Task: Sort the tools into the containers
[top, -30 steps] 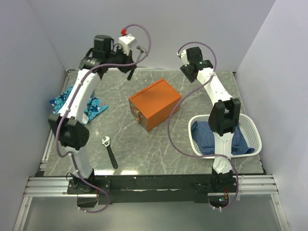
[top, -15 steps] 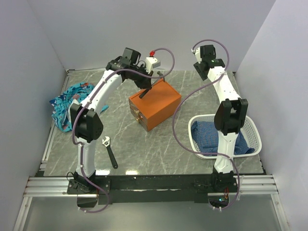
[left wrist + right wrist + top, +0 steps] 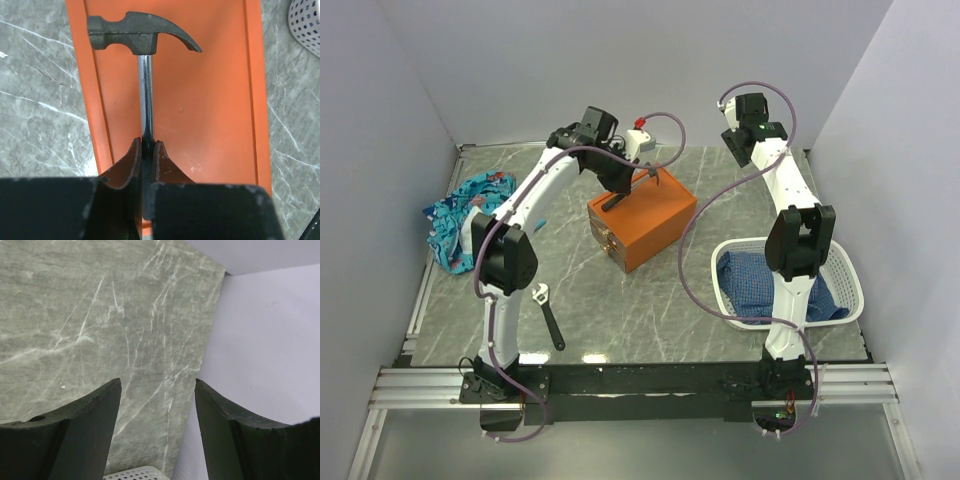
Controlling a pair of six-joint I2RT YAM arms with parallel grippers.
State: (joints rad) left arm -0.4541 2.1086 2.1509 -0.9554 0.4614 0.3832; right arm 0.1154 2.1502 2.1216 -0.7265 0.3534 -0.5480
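My left gripper (image 3: 146, 145) is shut on the small hammer (image 3: 142, 40) by its steel shaft and holds it just above the top of the orange box (image 3: 210, 105). In the top view the left gripper (image 3: 625, 183) and the hammer (image 3: 638, 183) hang over the far left part of the orange box (image 3: 650, 222). A black-handled silver wrench (image 3: 549, 315) lies on the table near the left arm's base. My right gripper (image 3: 157, 390) is open and empty, high at the back right (image 3: 748, 125). No screwdrivers show.
A white perforated basket (image 3: 840, 262) with blue cloth stands at the right; its rim shows in the right wrist view (image 3: 135, 473). A blue patterned cloth (image 3: 460, 215) lies at the left. Walls close in on three sides.
My left arm has swung right from the back left with the hammer and lowered it over the orange box. The right arm moved slightly to the right, then stayed.
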